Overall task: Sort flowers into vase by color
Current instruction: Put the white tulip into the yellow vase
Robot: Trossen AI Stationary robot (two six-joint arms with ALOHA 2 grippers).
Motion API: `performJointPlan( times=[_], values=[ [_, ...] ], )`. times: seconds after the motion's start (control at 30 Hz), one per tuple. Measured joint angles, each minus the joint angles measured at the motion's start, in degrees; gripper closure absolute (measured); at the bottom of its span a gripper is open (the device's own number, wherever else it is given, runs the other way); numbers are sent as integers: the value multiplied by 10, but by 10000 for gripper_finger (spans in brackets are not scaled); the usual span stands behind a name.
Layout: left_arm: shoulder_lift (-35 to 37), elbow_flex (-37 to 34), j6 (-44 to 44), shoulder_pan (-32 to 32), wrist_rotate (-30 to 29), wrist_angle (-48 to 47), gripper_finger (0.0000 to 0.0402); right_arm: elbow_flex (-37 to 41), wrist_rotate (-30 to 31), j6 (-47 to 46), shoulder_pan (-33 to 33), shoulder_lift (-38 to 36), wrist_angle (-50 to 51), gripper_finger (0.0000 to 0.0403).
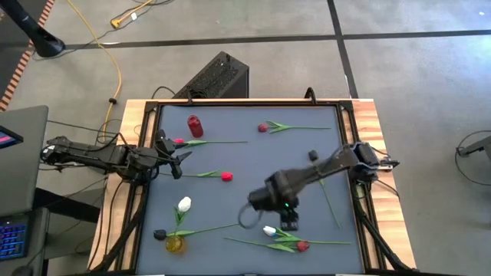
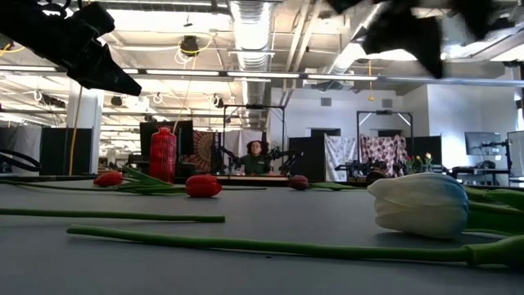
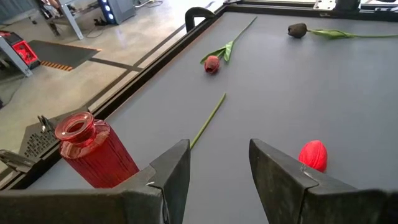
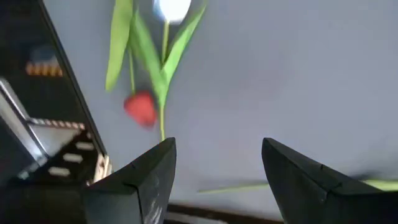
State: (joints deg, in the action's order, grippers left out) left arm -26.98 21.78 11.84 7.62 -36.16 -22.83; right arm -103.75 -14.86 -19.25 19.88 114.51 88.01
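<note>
Several tulips lie flat on the grey table mat (image 1: 253,165). My left gripper (image 1: 178,159) is open and empty at the left, between a red tulip (image 1: 178,142) and another red tulip (image 1: 227,176). A red vase (image 1: 195,125) stands at the far left and also shows in the left wrist view (image 3: 87,149). My right gripper (image 1: 288,224) is open and empty, above the mat near a white tulip (image 1: 268,230) and a red tulip (image 1: 302,246) at the near edge. Both show past its fingers: the white tulip (image 4: 172,7) and the red tulip (image 4: 140,109).
A yellow vase (image 1: 175,244) stands at the near left, beside a dark tulip (image 1: 159,234) and a white tulip (image 1: 184,204). A red tulip (image 1: 263,127) lies at the far side and a dark tulip (image 1: 313,156) at the right. A person (image 2: 256,156) sits far behind the table.
</note>
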Motion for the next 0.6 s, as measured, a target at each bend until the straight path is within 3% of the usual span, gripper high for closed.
performJointPlan(
  times=[0.13, 0.3, 0.6],
  values=[
    [0, 0, 0, 0, 0, 0, 246, 49, 0, -30, 32, -2, -17, 139],
    [0, 0, 7, 0, 1, 0, 246, 112, 2, -70, 65, -27, -110, 147],
    [0, 0, 10, 0, 0, 0, 246, 202, 102, -153, 108, -86, -211, 160]
  ],
)
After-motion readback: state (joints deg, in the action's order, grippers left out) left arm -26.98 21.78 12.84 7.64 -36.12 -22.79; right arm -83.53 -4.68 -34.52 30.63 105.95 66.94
